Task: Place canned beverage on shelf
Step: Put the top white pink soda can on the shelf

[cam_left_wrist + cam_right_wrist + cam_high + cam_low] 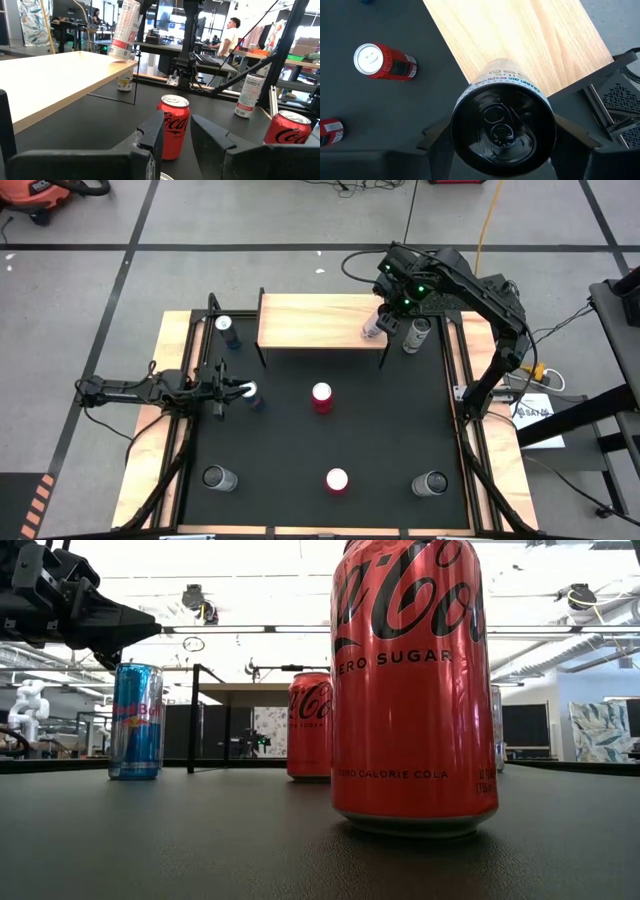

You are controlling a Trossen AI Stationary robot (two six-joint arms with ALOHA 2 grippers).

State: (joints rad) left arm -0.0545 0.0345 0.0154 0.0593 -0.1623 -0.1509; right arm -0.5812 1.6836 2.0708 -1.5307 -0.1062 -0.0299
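While my right claw (378, 320) clamps the pale can (372, 329) tilted over the shelf's (310, 320) right end, its base must come level before release.

From overhead we look straight down on the whole table (320, 470), arms left and right. Down at tabletop level, we're facing level across it, a red cola can (415, 690) filling frame centre, very close. On the left wrist, we're looking forward, low over the table, at the shelf (55, 82) in the left of frame. On the right wrist, we stare steeply down onto that same shelf, a can top filling lower centre. The red cans appear in all four views.
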